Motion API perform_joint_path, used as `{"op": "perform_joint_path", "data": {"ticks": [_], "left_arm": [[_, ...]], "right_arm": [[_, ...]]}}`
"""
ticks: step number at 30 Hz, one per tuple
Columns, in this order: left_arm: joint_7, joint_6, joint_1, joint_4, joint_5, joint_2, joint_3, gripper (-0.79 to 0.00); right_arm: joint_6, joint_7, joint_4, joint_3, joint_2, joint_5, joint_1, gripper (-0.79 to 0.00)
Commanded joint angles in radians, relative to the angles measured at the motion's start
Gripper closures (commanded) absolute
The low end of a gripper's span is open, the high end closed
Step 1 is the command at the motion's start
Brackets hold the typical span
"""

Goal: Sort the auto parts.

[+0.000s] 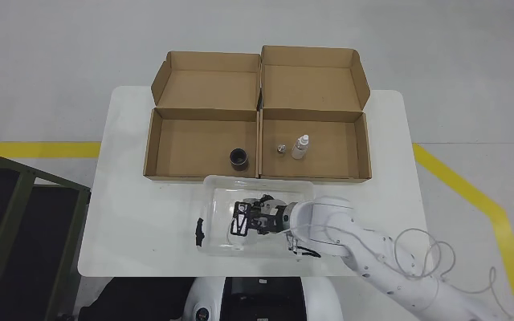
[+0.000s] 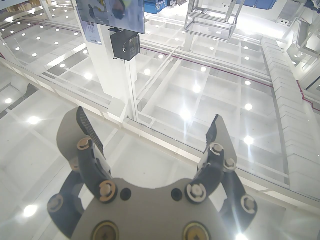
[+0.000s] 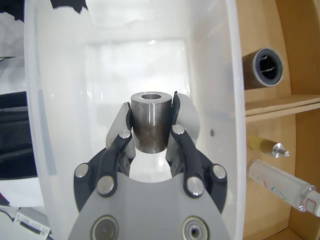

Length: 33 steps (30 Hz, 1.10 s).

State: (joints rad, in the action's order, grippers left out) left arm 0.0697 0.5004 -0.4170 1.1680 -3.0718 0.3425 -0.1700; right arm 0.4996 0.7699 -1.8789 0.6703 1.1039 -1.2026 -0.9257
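A smooth steel sleeve [image 3: 149,128] is held clamped in the right gripper [image 3: 151,112] inside the clear tub [image 3: 217,58], where it may be lost through slipping or knocked against the tub rim during lifting.

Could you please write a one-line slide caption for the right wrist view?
Right gripper shut on a steel cylindrical bushing inside the clear plastic bin, beside the cardboard box.
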Motion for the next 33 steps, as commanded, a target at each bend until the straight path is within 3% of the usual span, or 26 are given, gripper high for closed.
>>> {"op": "perform_joint_path", "data": {"ticks": [1, 8, 17, 33], "left_arm": [[0.0, 0.0, 0.0, 0.0, 0.0, 0.0, 0.0, -0.785], [0.0, 0.0, 0.0, 0.0, 0.0, 0.0, 0.0, -0.785], [0.0, 0.0, 0.0, 0.0, 0.0, 0.0, 0.0, -0.785], [0.0, 0.0, 0.0, 0.0, 0.0, 0.0, 0.0, -0.785]], "right_arm": [[-0.01, -0.048, 0.001, 0.003, 0.003, -0.015, 0.0, 0.0], [-0.055, -0.173, 0.019, 0.004, 0.022, -0.049, 0.011, 0.0], [-0.086, -0.225, 0.05, -0.029, 0.067, -0.064, 0.093, 0.0], [-0.145, -0.35, 0.246, -0.116, 0.184, -0.037, 0.277, 0.0]]}}
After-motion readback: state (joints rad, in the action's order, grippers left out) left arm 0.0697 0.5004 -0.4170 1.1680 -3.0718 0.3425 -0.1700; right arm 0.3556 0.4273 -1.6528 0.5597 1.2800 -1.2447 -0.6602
